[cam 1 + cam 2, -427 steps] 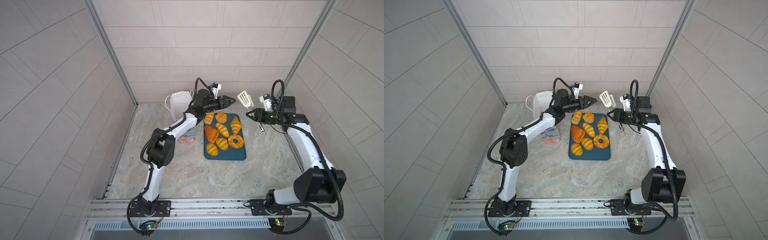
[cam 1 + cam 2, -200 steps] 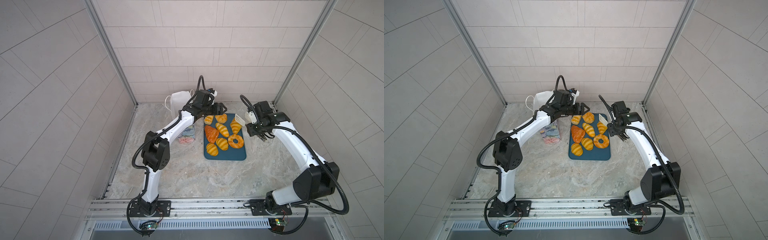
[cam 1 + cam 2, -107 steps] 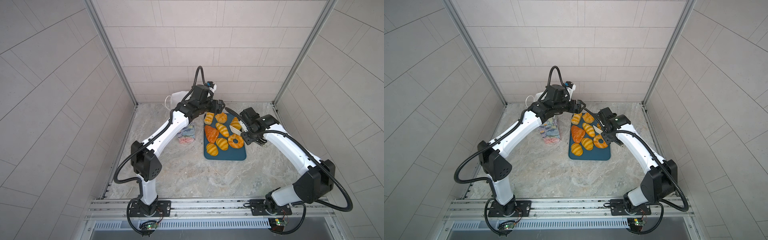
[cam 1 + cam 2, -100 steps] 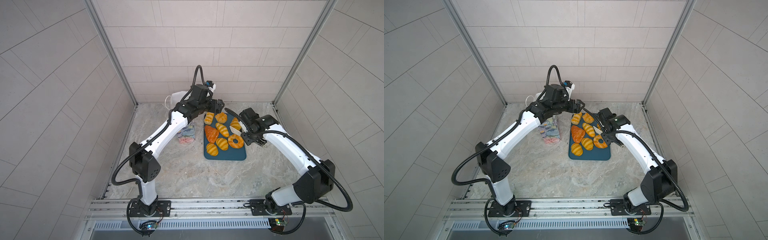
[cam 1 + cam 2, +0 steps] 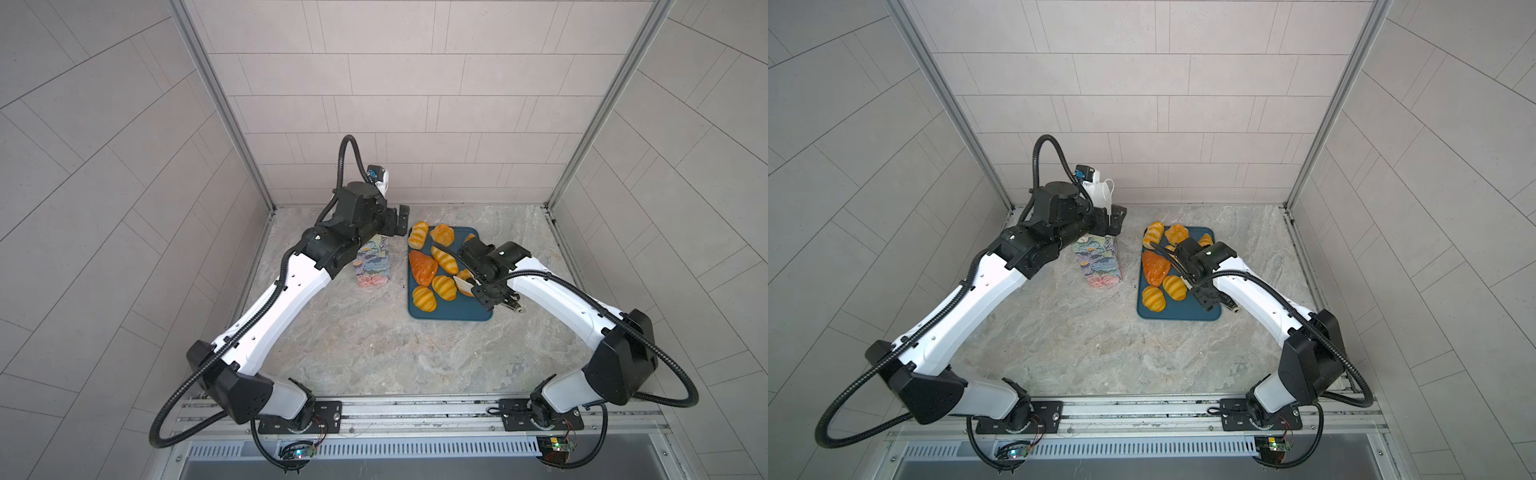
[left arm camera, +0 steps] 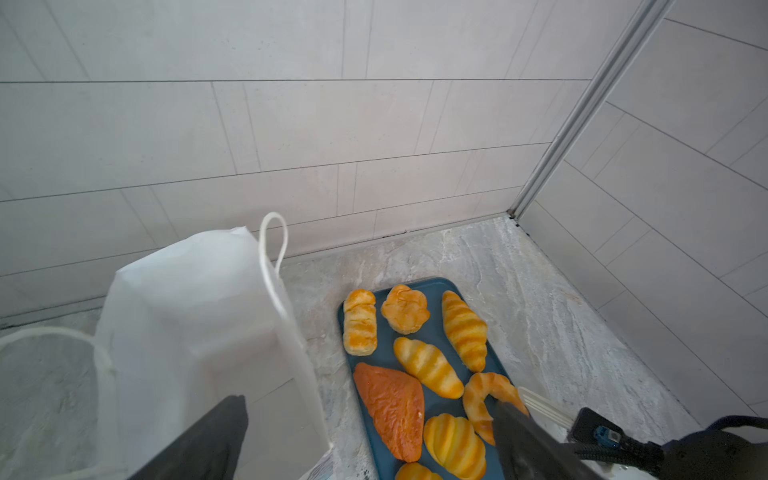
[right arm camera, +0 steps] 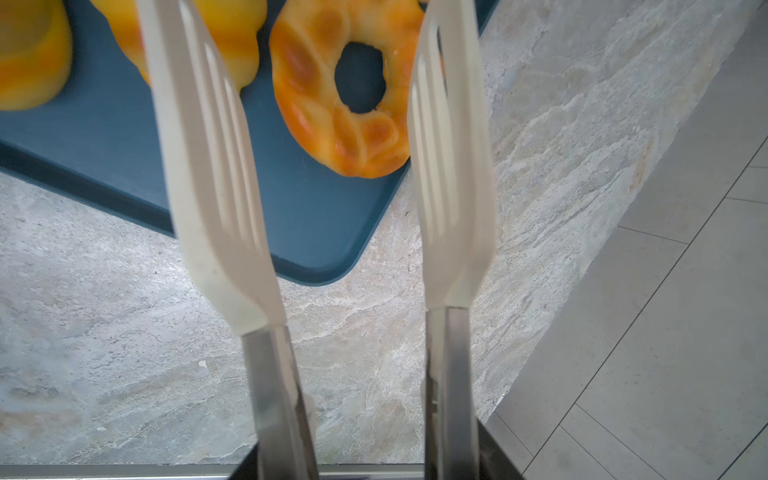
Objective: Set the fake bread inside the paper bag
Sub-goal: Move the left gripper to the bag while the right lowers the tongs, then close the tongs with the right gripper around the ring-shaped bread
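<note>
One doughnut (image 7: 305, 95) by tongs (image 7: 216, 187), near tray (image 7: 316, 232) edge.

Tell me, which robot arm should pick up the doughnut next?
Right. The right hand holds the tongs, their tips spread just over the ring doughnut on the tray. The left hand is open and empty beside the paper bag, probably better for steadying it.

The paper bag (image 5: 374, 266) stands left of the tray (image 5: 453, 312), which holds the fake bread (image 5: 424, 298).
</note>
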